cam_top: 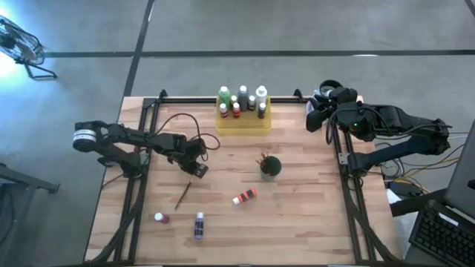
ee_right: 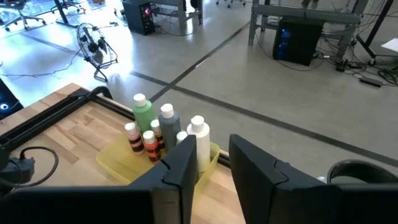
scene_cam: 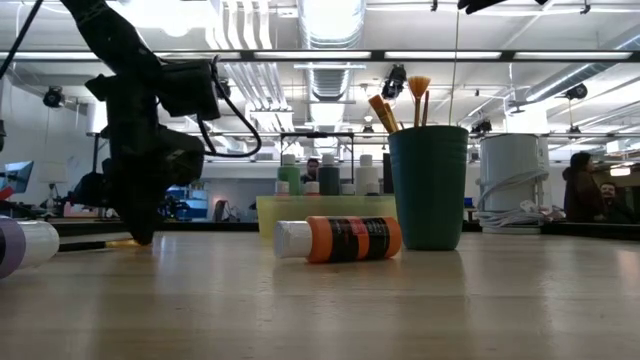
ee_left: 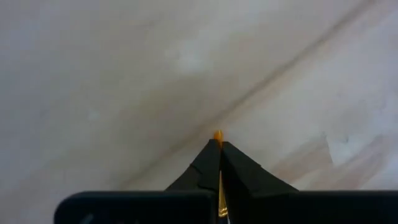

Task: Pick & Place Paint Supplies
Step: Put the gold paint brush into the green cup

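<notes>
The high view looks straight down; the low view faces level across the table point(cam_top: 297, 215). Both share the dark green cup point(scene_cam: 429, 186), right of the left gripper point(cam_top: 199, 170).

Tray point(cam_top: 243, 123) at table's point(cam_top: 297, 222) far edge holding upright bottles point(cam_top: 241, 100), cup point(cam_top: 271, 166) nearer centre with brushes inside, lying bottle point(cam_top: 244, 196) before cup, brush point(cam_top: 183, 194) and two bottles point(cam_top: 199, 225) front-left.

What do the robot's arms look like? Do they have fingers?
Both arms are dark, almost black, built from chunky jointed pieces. The left arm has a pale ring at its elbow, and a thin black cable loops beside it. The right arm shows a tiny green light. Each ends in a gripper with two flat, wedge-shaped black fingers.
</notes>
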{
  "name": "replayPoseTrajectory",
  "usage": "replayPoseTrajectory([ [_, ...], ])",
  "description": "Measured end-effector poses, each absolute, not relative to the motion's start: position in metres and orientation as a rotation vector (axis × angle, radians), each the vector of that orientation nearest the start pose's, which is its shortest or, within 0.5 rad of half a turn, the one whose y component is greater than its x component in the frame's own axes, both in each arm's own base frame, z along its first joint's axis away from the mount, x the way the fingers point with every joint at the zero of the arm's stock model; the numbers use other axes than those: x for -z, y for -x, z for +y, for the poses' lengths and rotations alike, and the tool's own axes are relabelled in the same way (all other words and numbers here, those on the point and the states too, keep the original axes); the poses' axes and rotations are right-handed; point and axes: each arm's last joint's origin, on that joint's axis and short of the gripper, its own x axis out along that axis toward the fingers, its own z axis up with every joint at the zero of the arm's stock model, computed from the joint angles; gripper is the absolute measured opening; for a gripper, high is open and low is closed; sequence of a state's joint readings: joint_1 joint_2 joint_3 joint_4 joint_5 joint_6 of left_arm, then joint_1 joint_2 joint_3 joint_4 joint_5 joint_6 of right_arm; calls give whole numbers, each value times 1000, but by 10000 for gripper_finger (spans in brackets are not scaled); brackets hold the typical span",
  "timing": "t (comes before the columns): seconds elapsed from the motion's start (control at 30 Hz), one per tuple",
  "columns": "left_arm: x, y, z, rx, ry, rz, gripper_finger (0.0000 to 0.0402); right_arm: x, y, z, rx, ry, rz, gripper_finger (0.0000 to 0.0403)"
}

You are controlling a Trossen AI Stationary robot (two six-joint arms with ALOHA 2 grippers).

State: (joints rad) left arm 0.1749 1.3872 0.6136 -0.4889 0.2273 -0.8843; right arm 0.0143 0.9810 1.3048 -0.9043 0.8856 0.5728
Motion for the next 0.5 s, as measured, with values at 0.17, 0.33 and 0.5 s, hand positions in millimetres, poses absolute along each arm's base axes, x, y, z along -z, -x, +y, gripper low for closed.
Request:
replayPoseTrajectory([
  [0.17, -144, -217, 32, -477, 1006, 1194, 4, -410, -158, -20, 967, -260, 282, 80],
  [0.33, -153, -222, 32, -452, 1007, 1170, 3, -410, -158, -20, 968, -260, 281, 79],
  [0.5, -180, -236, 35, -396, 983, 1070, 2, -410, -158, -20, 964, -263, 282, 93],
])
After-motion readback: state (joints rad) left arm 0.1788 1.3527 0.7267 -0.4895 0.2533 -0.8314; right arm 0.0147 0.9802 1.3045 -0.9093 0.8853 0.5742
